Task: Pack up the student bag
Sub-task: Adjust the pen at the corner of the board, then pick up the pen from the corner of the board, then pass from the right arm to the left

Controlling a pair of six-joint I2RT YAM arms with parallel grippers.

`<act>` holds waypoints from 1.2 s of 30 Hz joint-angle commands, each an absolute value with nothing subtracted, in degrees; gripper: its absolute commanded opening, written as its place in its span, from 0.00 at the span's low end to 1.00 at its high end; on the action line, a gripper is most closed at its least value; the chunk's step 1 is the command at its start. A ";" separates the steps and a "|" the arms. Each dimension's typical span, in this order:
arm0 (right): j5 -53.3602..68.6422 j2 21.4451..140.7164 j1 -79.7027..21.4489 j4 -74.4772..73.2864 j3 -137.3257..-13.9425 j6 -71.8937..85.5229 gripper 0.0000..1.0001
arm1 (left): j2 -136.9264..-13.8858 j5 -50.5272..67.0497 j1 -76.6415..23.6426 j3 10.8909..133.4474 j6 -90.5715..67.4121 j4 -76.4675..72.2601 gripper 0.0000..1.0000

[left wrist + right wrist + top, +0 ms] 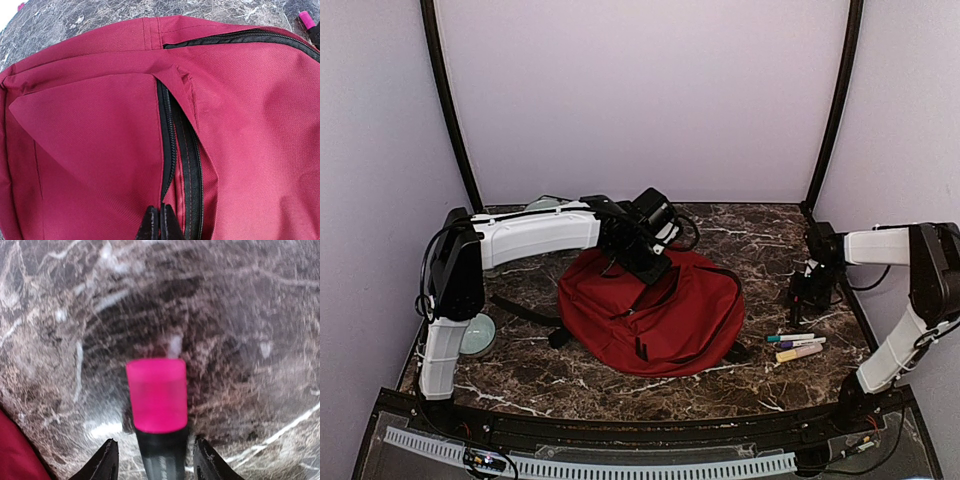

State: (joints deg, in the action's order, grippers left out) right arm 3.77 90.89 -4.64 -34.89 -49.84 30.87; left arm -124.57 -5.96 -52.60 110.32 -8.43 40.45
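Left claw (161,223): narrowed right down, tips together at the bottom centre of its wrist view, seemingly pinching the bag's zipper edge.
Right claw (156,460): fingers set around a pink-capped marker (157,396), which it is closing on, above the tabletop (770,235).
Student bag (665,315): red, lying at the centre of the overhead view, directly under the left claw and left of the right claw.
Step in hand: likely opening a pocket while the marker is fetched.
Next move: widen the zipper gap, then carry the marker over.
Loose pens (797,346): lower right, beside the bag.
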 commanded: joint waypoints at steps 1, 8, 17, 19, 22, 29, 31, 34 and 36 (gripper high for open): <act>4.86 88.61 -5.50 -36.88 -47.76 31.53 0.51 | -119.75 -4.92 -52.65 110.41 -9.14 41.49 0.00; 4.75 89.94 -7.00 -35.44 -46.11 31.44 0.38 | -119.65 -4.80 -52.65 110.45 -9.13 41.48 0.08; 6.78 88.43 -8.52 -33.43 -47.16 29.86 0.15 | -119.14 -4.55 -52.65 110.31 -9.47 41.79 0.30; 7.18 87.45 -9.25 -33.26 -47.79 29.65 0.12 | -118.90 -4.49 -52.65 110.34 -9.57 41.93 0.33; 7.62 85.74 -9.95 -33.44 -48.81 29.69 0.10 | -118.25 -4.35 -52.65 110.35 -9.74 42.01 0.38; 8.29 79.56 -11.11 -34.48 -51.87 28.63 0.08 | -115.63 -3.96 -52.65 111.25 -9.88 42.27 0.55; 9.91 76.94 -11.60 -33.99 -52.96 27.27 0.08 | -114.81 -3.45 -52.65 111.74 -9.73 42.58 0.62; 12.04 73.27 -13.42 -32.04 -54.34 25.26 0.08 | -113.05 -0.95 -52.65 111.93 -9.63 41.88 0.73; 12.66 70.88 -15.71 -30.28 -55.17 23.72 0.08 | -111.80 2.11 -52.65 112.01 -9.71 40.71 0.80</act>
State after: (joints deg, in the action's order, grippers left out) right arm 9.63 75.02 -12.47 -33.91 -52.51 27.40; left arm -117.64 -2.98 -52.62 110.32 -9.61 40.97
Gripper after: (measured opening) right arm 0.230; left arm 0.751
